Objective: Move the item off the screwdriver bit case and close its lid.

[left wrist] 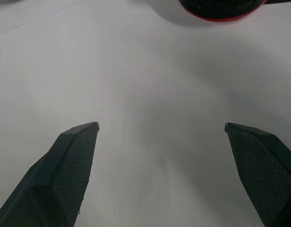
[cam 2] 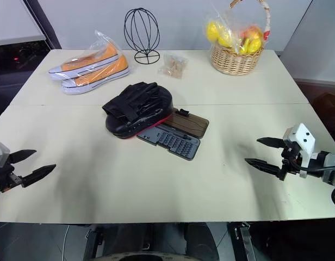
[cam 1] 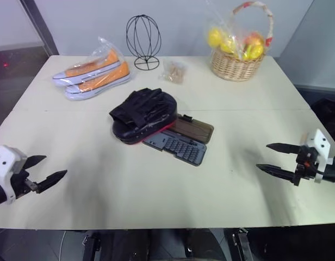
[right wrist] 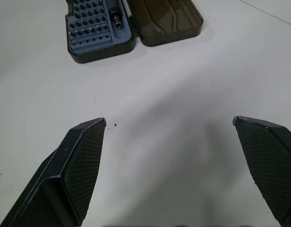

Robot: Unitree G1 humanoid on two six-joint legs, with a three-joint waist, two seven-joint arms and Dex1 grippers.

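Near the middle of the table (cam 1: 102, 196), the mitt (cam 1: 141, 115) is lying strap side up, its red rim showing at the lower edge, and it is overlapping the left end of the open case (cam 1: 177, 145). Rows of small bits are showing in the grey tray, while the smoky-brown lid (cam 1: 193, 129) is lying flat on the table just behind it, hinged along the tray's far edge, with a small black tab at its back.

Well apart from the case, the right gripper (cam 1: 276, 158) is hovering over the table's right edge with its fingers spread wide and nothing between them. Across the table, the left gripper (cam 1: 45, 170) is hanging near the front left edge, likewise gaping and empty.

Farther back, bagged orange shoes (cam 1: 92, 74) are resting at the left, a black wire stand (cam 1: 143, 41) is standing beside them, a small packet (cam 1: 174, 70) is lying near it, and a wicker basket (cam 1: 238, 60) of wrapped fruit is sitting at the right.
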